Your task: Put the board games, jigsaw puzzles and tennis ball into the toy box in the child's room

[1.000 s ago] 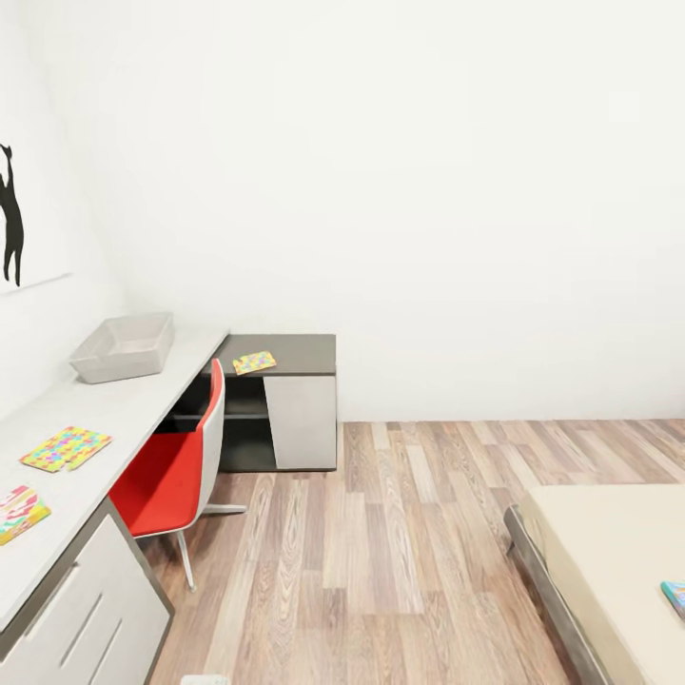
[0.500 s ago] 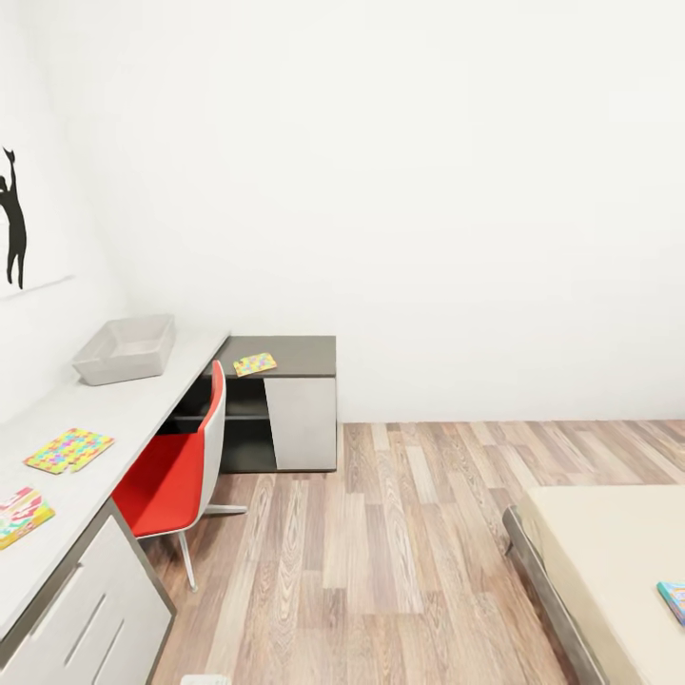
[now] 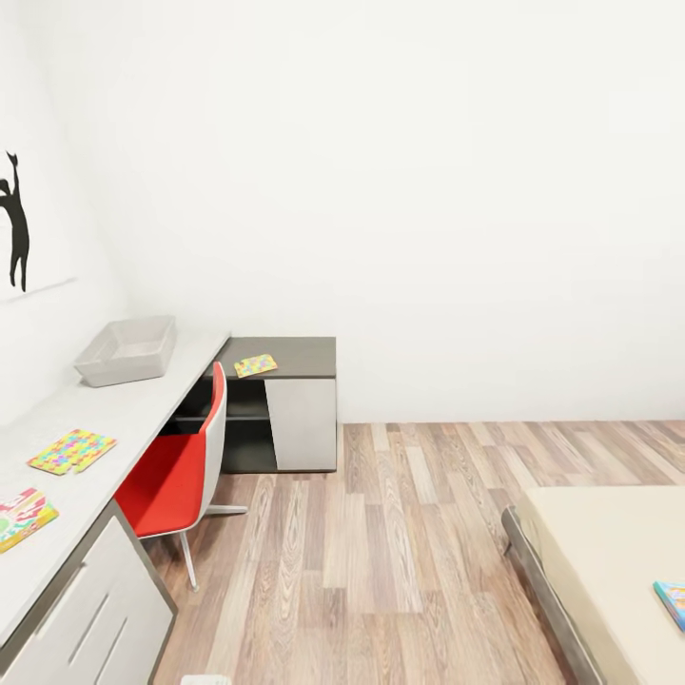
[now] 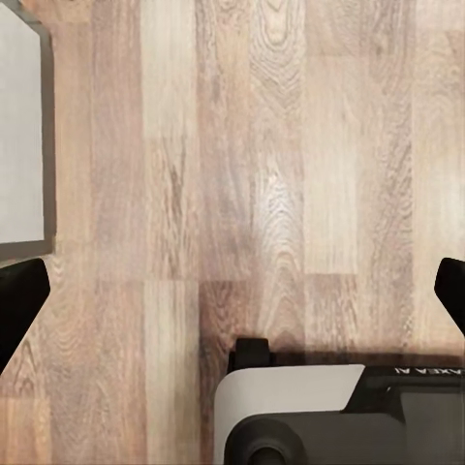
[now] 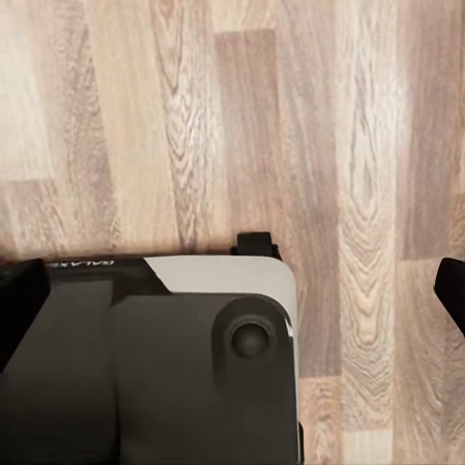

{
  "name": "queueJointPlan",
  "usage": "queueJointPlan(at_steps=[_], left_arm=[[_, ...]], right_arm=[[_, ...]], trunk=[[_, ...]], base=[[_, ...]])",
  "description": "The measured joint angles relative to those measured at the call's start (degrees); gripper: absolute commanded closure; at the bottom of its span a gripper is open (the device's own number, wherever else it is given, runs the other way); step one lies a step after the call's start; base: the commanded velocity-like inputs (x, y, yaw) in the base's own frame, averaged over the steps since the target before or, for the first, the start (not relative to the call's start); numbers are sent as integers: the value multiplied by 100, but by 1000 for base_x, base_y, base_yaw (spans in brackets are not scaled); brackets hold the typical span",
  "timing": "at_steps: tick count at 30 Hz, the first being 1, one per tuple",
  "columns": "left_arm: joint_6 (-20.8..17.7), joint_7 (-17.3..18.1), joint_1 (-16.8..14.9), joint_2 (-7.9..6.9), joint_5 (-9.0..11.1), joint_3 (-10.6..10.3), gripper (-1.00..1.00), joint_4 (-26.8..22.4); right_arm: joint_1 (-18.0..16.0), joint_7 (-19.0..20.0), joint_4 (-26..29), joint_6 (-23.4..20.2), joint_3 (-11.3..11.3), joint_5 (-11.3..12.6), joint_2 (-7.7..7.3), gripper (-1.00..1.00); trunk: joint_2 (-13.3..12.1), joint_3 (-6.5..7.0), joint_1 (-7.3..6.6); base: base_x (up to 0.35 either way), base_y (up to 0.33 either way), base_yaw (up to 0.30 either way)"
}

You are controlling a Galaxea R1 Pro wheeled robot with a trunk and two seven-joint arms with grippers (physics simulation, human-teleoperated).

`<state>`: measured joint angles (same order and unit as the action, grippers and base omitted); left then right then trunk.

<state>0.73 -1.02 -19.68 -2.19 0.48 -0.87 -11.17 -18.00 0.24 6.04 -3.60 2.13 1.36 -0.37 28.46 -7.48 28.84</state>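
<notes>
View pulled back slightly — toy box [image 3: 126,350] on table [image 3: 143,404], bed [image 3: 618,561] right

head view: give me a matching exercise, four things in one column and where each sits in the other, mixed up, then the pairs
Things
1. toy box
2. red chair
3. small jigsaw puzzle
4. blue-edged board game

Places
A. on the bed
B. on the dark cabinet top
C. far end of the table
D. on the floor, tucked against the table

Pairs: 1-C, 2-D, 3-B, 4-A
</notes>
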Motion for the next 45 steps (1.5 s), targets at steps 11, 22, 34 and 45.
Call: queueJointPlan(at_steps=[11, 22, 34, 45], left_arm=[[-21, 9, -4, -3, 13, 9, -100, 2], [-1343, 404, -316, -64, 58, 64, -100, -566], [-4114, 1733, -590, -205, 44, 502, -100, -3214], [-4738, 1807, -594, -204, 57, 566, -100, -3567]], right_arm=[[1, 6, 31, -40, -19, -20, 15, -100], [-394, 19, 569, -1706, -12, 1, 38, -100], [-517, 22, 2683, -3365, 342, 65, 68, -100], [-494, 63, 2731, -3312, 474, 91, 92, -100]], trunk=[[-443, 199, -242], [-566, 257, -308], [-566, 255, -310], [-567, 255, -310]], base=[[0, 0, -49], [0, 0, -34], [0, 0, -1], [0, 0, -2]])
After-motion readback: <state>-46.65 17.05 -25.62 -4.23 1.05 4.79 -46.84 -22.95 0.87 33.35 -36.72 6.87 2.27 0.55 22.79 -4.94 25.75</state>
